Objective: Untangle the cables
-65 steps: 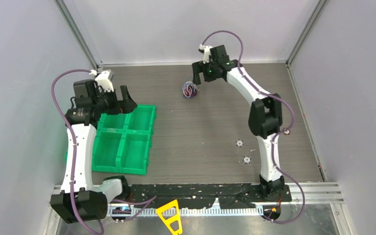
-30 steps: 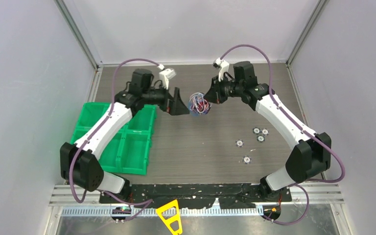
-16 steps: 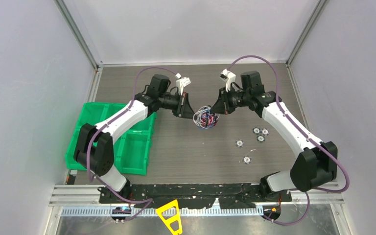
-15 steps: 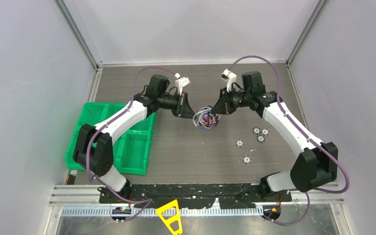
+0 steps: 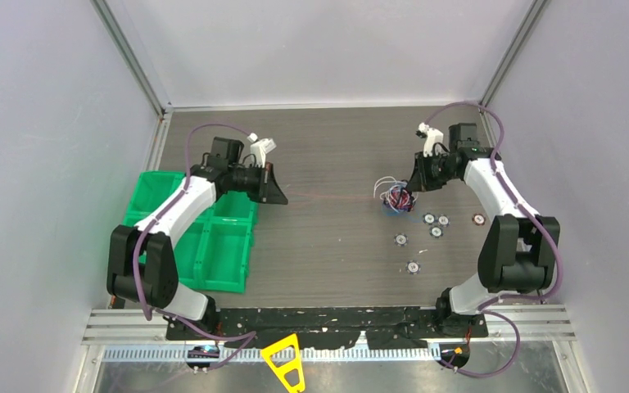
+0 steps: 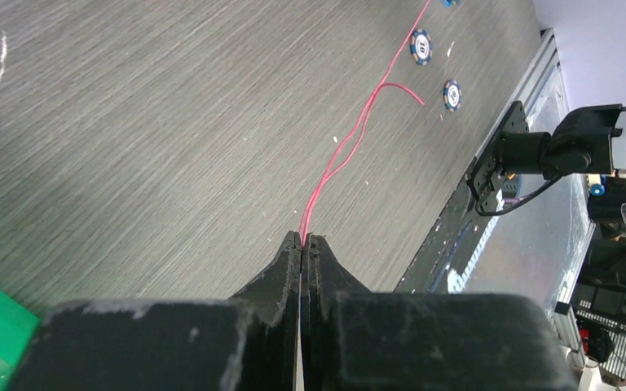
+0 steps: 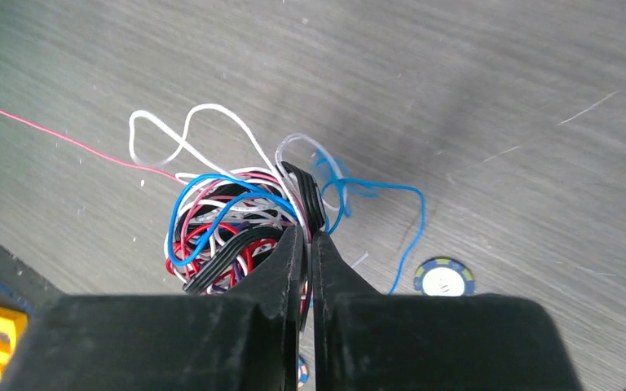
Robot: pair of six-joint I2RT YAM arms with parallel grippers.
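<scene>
The cables (image 5: 395, 199) are a fist-sized ball of white, blue, red and black wires right of the table's middle. My right gripper (image 5: 410, 185) is shut on the ball's top. In the right wrist view its tips (image 7: 308, 233) pinch a black ribbon strand of the cables (image 7: 220, 228), and white and blue loops stick out. My left gripper (image 5: 281, 197) sits by the green bin, shut on a thin red wire (image 5: 332, 197) that runs taut to the ball. The left wrist view shows the red wire (image 6: 350, 142) leaving the closed tips (image 6: 302, 239).
A green four-compartment bin (image 5: 205, 237) stands at the left, under the left arm. Several small round discs (image 5: 400, 239) lie on the table below and right of the ball; one disc (image 7: 443, 277) is near the right gripper. The frame's black rail (image 5: 336, 319) runs along the near edge.
The left gripper closed on a red wire at the ball. Both arms then pulled apart: the left went left toward the bin, the right went right with the ball, drawing the wire out.
</scene>
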